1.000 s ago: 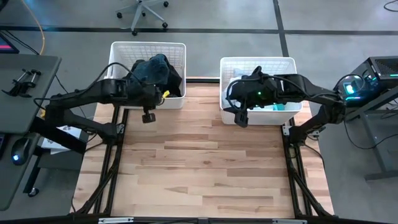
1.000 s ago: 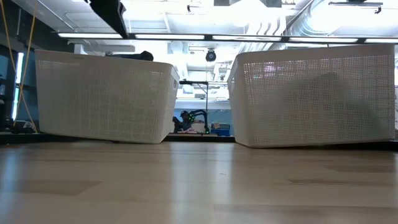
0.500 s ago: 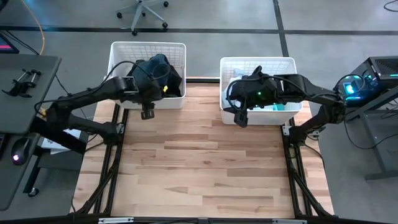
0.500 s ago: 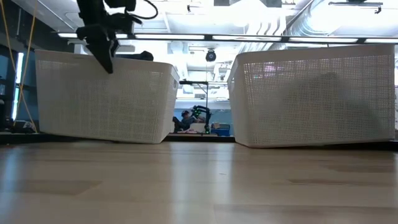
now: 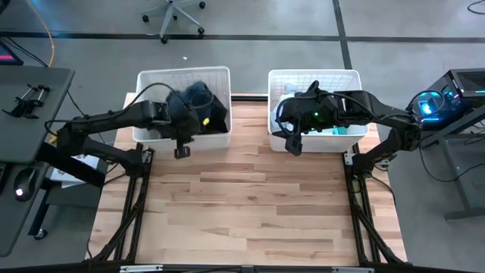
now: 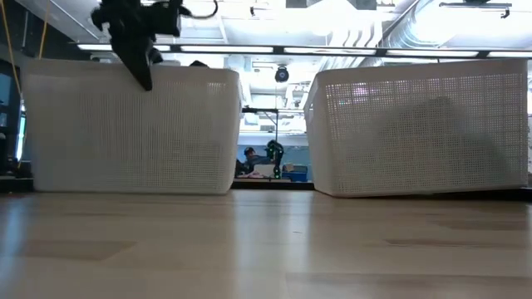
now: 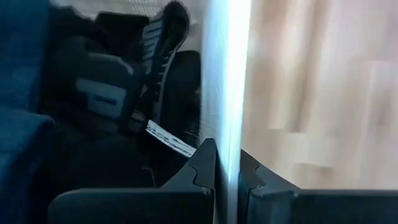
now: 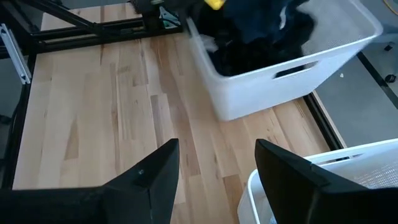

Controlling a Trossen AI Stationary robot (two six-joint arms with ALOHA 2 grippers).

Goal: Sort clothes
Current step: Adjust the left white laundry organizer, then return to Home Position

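Dark clothes (image 5: 198,106) lie heaped in the left white basket (image 5: 148,76), which stands on the table's far left. My left gripper (image 5: 183,139) is at that basket's near wall, pointing down, shut on it; it also shows in the low view (image 6: 140,65). Teal and white clothes (image 5: 337,130) lie in the right white basket (image 5: 352,76). My right gripper (image 5: 292,141) hangs open and empty above that basket's near wall; in its wrist view (image 8: 217,149) it looks across the table at the left basket (image 8: 249,93). My left gripper has the top of the left basket's near wall (image 7: 225,74) between its two fingers, one finger inside the basket and one outside. The fingers come from above, pointing down. The basket stands upright with its bottom on the table.
The wooden table (image 5: 242,205) lies bare in front of both baskets. The right basket's rim (image 8: 348,174) is well below my right gripper. A desk (image 5: 30,91) stands off the table's left and an office chair (image 5: 174,15) beyond its far edge.
My left gripper has come down onto the left basket's near wall and then gone toward the table's near edge. The basket has slid along the table with it toward the near edge, staying upright with the dark clothes inside.
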